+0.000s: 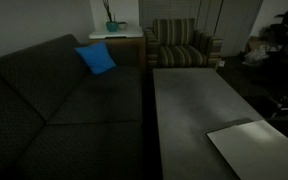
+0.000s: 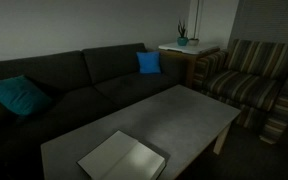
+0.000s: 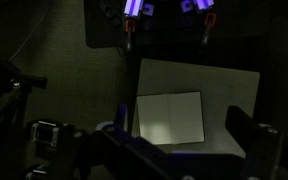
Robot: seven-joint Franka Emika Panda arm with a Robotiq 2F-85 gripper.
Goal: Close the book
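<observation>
The book lies flat at one end of the long coffee table, its corner close to the front edge. Bare matte grey surface stretches from it toward the striped armchair. A dark woven sofa runs along one long side. In the wrist view the thin, pale rectangle sits below, and the dark fingers stand wide apart, holding nothing.
</observation>
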